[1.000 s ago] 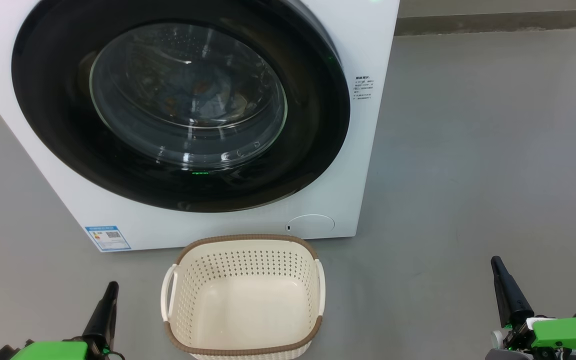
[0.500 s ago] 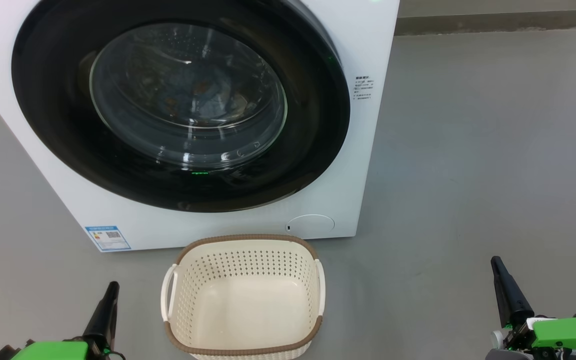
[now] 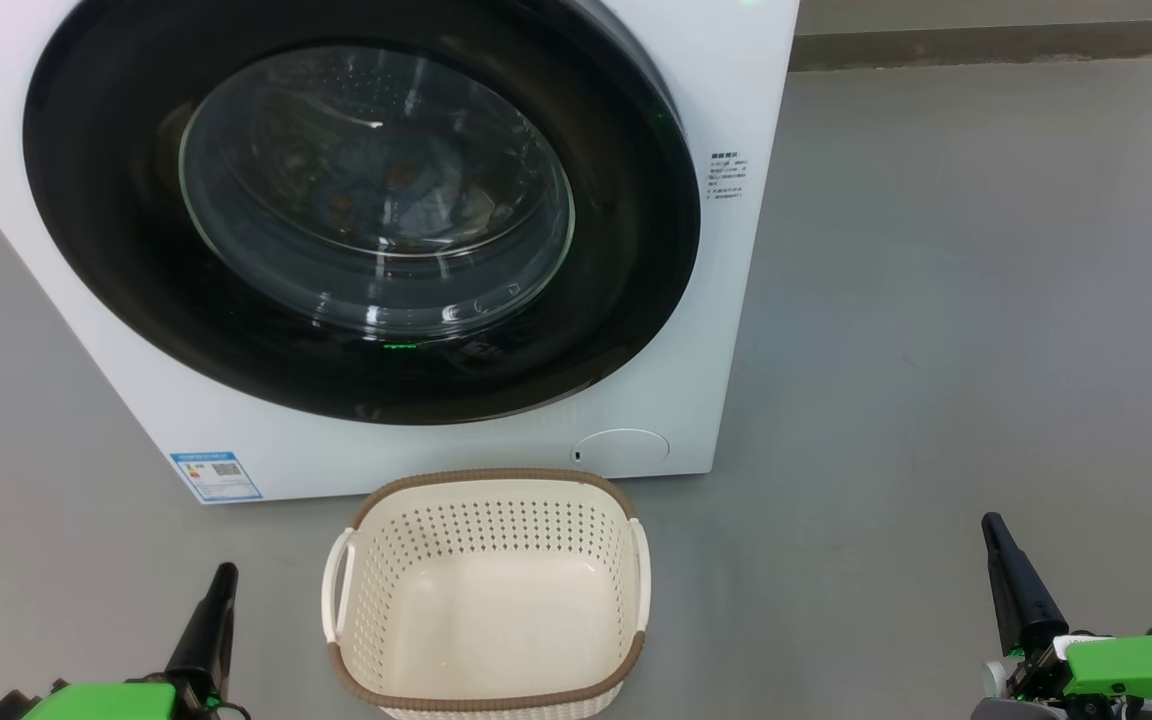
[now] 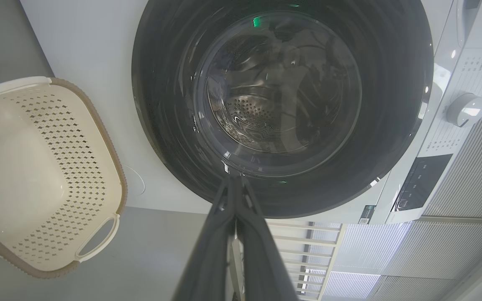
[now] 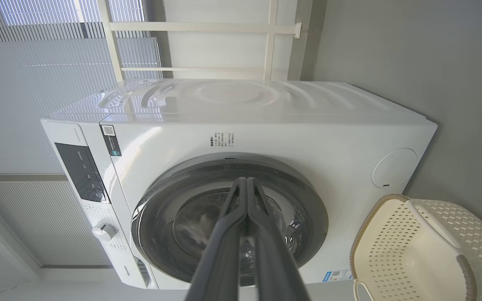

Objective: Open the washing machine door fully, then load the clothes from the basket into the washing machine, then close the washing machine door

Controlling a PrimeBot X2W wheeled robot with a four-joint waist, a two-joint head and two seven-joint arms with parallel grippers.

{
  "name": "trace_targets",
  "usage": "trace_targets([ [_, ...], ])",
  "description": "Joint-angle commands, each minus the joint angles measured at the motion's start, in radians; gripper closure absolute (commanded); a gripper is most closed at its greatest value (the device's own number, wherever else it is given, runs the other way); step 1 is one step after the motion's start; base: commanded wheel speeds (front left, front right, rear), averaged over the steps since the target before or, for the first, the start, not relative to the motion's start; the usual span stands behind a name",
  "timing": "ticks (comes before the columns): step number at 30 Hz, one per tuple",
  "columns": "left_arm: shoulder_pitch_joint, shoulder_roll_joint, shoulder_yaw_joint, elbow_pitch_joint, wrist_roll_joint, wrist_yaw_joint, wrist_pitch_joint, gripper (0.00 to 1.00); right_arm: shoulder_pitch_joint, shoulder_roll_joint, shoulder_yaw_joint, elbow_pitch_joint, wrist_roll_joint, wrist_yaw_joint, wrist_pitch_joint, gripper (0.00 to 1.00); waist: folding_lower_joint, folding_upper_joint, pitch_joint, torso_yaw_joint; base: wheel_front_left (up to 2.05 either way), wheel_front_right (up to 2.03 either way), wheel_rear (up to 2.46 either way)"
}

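At the upper left of the head view stands the big white glossy front-loading washing machine [image 3: 406, 455]. Its large round glossy black washing machine door [image 3: 106, 250] lies shut, flush against the front. Through the door's bulging clear glass bowl the soft light-blue clothes with brown-orange print [image 3: 416, 195] show dimly, lying inside the perforated steel drum.

Low in the middle of the frame, just before the machine, sits the small cream-white perforated plastic basket [image 3: 486, 478]. It is a rounded rectangle with a brown woven-look rim and white side handles, and its smooth bare bottom shows. A small blue label [image 3: 216, 476] sits at the machine's lower left corner, and a round white cap [image 3: 621, 447] at its lower right.

The left gripper [image 3: 224, 575] rises at the lower left and the right gripper [image 3: 992, 522] at the lower right. Each has its long dark fingers pressed together, holding nothing, well apart from the basket.

The smooth matt grey floor [image 3: 936, 300] carries everything. In the right wrist view, white slatted blinds [image 5: 36, 62] and a white frame stand behind the machine; the left wrist view shows a round white dial [image 4: 467, 109] on the control panel.
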Motion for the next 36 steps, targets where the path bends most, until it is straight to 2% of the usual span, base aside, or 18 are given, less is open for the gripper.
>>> trace_targets([
  [1,-0.043,0.013,0.035,-0.019,0.012,-0.010,0.004,1.00,-0.044,-0.003,0.021,-0.024,-0.008,0.002,0.004,1.00,0.0000,0.0000,0.000,0.000,0.00,0.00,0.00],
  [36,-0.044,0.012,0.038,-0.019,0.014,-0.010,0.006,1.00,-0.044,-0.001,0.018,-0.024,-0.010,0.002,0.007,1.00,0.0000,0.0000,0.000,0.000,0.00,0.00,0.00],
])
